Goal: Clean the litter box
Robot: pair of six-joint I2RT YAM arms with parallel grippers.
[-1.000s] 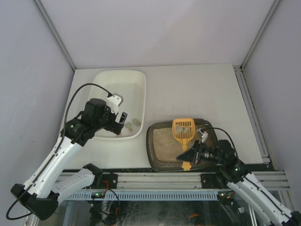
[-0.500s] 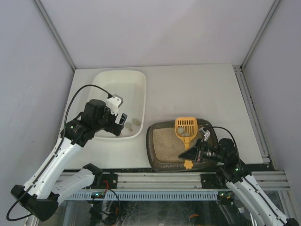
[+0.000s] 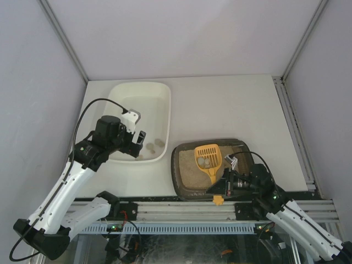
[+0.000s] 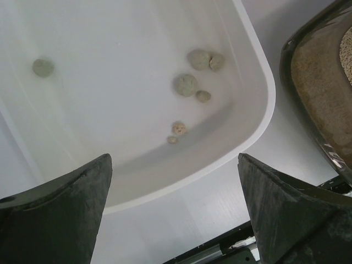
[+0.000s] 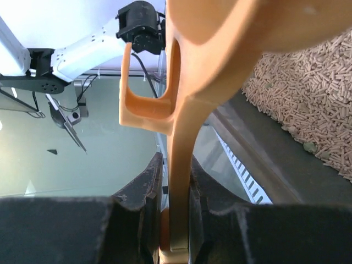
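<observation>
The dark grey-brown litter box (image 3: pixel 177 171) with beige litter sits at the front right. My right gripper (image 3: pixel 220 187) is shut on the handle of an orange scoop (image 3: pixel 207 158), whose head holds a few grey clumps above the litter. In the right wrist view the scoop handle (image 5: pixel 181 159) stands clamped between my fingers, with litter pellets (image 5: pixel 308 99) at the right. My left gripper (image 3: pixel 139 139) is open and empty over the near rim of the cream-white tub (image 3: pixel 162 93). The left wrist view shows several grey clumps (image 4: pixel 186 84) on the tub floor.
The tub's near rim (image 4: pixel 242 143) lies left of the litter box edge (image 4: pixel 300 82). The aluminium rail (image 3: pixel 181 210) runs along the table's front edge. Grey walls enclose the table at left, right and back.
My right gripper has pulled back and left with the scoop; the scoop head moved left and nearer across the litter and still carries clumps. My left arm shifted slightly left.
</observation>
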